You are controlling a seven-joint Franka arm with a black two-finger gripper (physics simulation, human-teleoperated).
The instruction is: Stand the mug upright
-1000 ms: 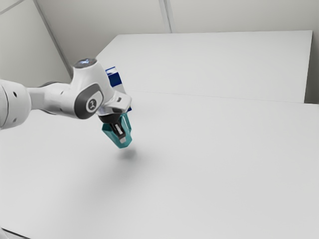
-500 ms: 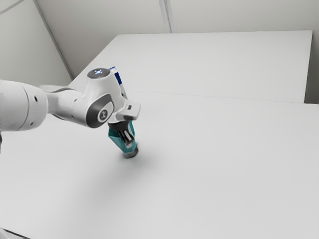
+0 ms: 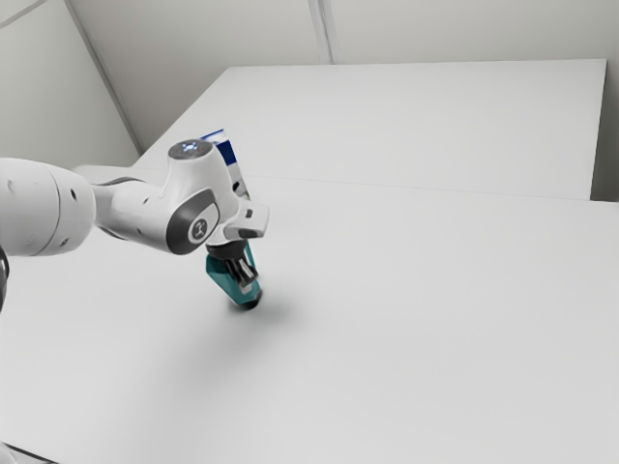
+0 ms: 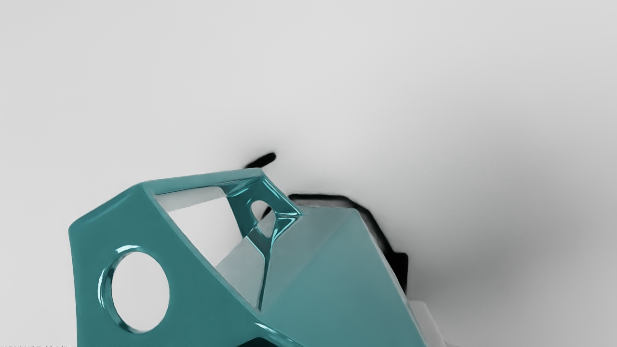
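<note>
Gripper (image 3: 244, 277) clamped on mug (image 3: 223, 275), well in from table's (image 3: 435, 319) far edge, exterior view's left half. Mug tilted, base downward; can't tell if base touches table. Glossy teal, flat facets, angular frame (image 4: 193, 299) with round holes. Table matte white. Blue-and-white box (image 3: 226, 153) behind arm (image 3: 135, 207).

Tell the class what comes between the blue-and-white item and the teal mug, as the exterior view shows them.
In the exterior view, the arm's white hand and black end effector come between the blue-and-white item and the teal mug.
</note>
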